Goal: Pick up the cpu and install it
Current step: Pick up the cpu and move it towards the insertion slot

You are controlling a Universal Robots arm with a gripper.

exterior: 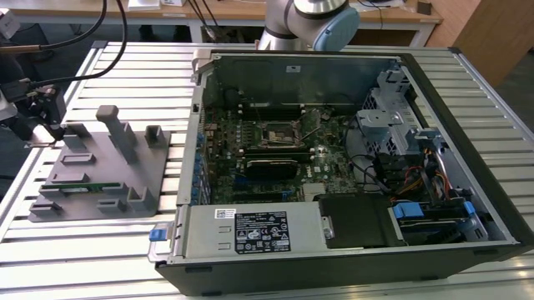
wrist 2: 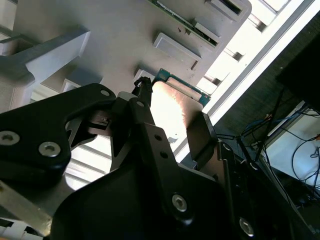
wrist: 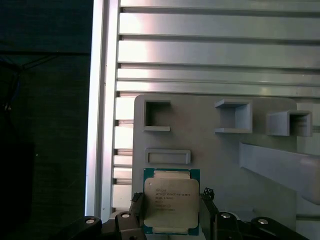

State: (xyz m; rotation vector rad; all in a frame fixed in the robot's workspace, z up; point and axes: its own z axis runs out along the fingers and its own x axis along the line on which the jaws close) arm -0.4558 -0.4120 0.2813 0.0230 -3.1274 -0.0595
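Silver-topped cpu [wrist: 171, 201] — thin green rim

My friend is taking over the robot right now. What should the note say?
Claw: shut on the small flat square silver-topped cpu chip, gripping two opposite edges.
Cpu: over the grey plastic tray, near its edge; lifted.
Done: cpu grasped.
Left: cpu not yet in the open black computer case.
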